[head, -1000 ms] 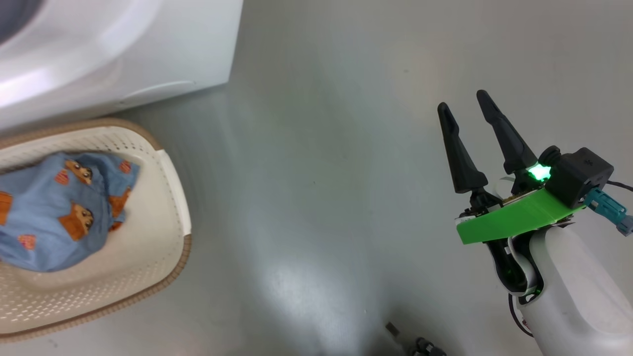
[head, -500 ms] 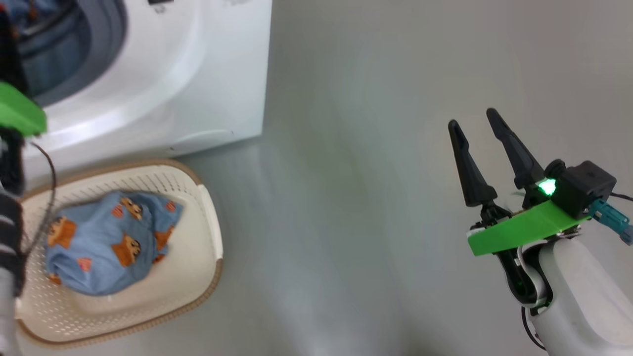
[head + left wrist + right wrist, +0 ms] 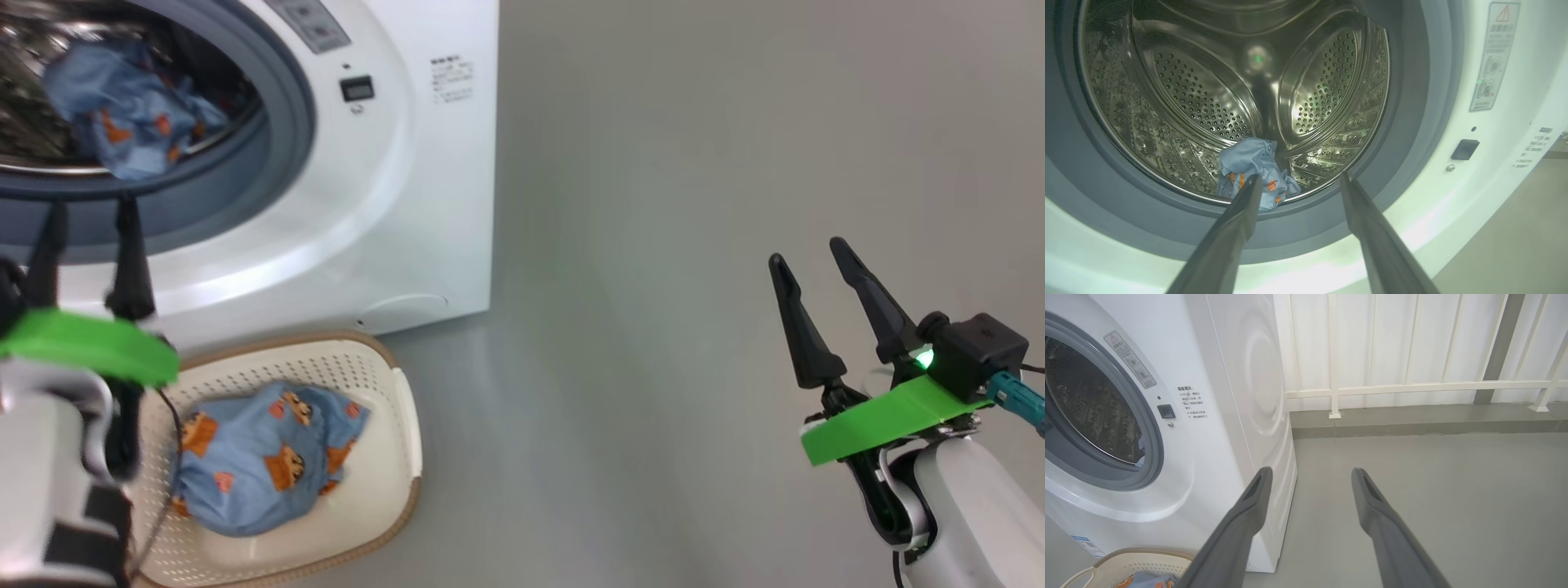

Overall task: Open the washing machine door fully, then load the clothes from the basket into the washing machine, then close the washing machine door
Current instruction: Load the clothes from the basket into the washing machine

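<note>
The left claw (image 3: pixel 90 211) holds its two long dark fingers spread wide with nothing between them, and it is poised just in front of the lower edge of the round mouth of the big white front-loading washing machine (image 3: pixel 408 163). In the left wrist view one crumpled light blue garment with orange-brown cartoon prints (image 3: pixel 1257 175) lies at the bottom front of the perforated steel drum (image 3: pixel 1180 94), just behind the grey rubber gasket (image 3: pixel 1412 122). It sits beyond the fingertips rather than between them, and the tip of one finger overlaps it in that view. The head view shows the small rectangular cream-white plastic basket with perforated walls and a brown woven-look rim (image 3: pixel 404 457) on the grey floor (image 3: pixel 653 245), close against the front of the machine and just beside the left wrist. A second bunched light blue printed garment (image 3: pixel 261 457) rests inside it, below and behind the left claw's fingers and apart from them. The right claw (image 3: pixel 807 253) hangs well apart to the right over bare floor, its fingers likewise parted and empty, far from both garments and the basket. In the right wrist view the machine's side stands just beside a white panelled wall with a white rail (image 3: pixel 1412 386).
</note>
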### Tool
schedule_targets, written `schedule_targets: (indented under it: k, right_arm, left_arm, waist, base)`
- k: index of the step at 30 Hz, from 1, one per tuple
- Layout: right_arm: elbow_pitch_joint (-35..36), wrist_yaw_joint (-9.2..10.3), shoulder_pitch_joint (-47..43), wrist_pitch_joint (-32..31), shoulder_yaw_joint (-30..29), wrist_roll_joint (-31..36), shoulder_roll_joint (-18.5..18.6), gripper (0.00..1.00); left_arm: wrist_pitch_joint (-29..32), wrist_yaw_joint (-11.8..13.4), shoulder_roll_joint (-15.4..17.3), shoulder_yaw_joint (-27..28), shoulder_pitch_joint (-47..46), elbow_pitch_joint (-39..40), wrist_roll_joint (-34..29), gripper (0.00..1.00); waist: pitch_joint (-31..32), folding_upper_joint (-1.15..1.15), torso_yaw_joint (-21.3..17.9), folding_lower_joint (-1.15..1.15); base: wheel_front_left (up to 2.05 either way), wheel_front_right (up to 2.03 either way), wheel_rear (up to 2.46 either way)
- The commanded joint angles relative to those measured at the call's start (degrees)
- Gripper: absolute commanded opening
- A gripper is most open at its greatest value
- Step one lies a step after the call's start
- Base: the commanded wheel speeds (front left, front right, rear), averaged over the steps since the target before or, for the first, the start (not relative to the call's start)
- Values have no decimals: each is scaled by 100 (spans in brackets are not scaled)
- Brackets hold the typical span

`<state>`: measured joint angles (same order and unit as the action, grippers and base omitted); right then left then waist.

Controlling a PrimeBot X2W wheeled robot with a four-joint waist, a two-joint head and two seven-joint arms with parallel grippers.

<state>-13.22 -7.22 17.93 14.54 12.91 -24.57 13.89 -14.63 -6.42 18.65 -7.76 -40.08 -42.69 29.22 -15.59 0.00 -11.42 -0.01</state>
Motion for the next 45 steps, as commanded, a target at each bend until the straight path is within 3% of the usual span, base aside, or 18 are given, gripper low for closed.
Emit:
schedule_targets:
  k: [1, 17, 25, 45]
  right_arm:
    - [99, -26, -115, 46, 62, 18, 103, 100]
    - [61, -26, -408, 46, 54, 14, 258, 100]
    - [66, -26, -461, 46, 101, 8, 306, 100]
    - [25, -26, -427, 46, 222, -31, 373, 100]
  left_arm:
    - [-35, 69, 187, 222, 219, 306, 3, 100]
    - [-36, 453, -348, 559, 2411, 2315, -324, 100]
    - [-37, 476, -548, 620, 2777, 2570, -398, 100]
    - [-37, 478, -638, 643, 2827, 2613, -513, 100]
  waist:
    - [332, 0, 253, 1]
    - [816, 0, 542, 1]
    - [873, 0, 606, 1]
    - [868, 0, 610, 1]
  base:
    - [0, 0, 0]
    - [0, 0, 0]
    - [0, 0, 0]
    - [0, 0, 0]
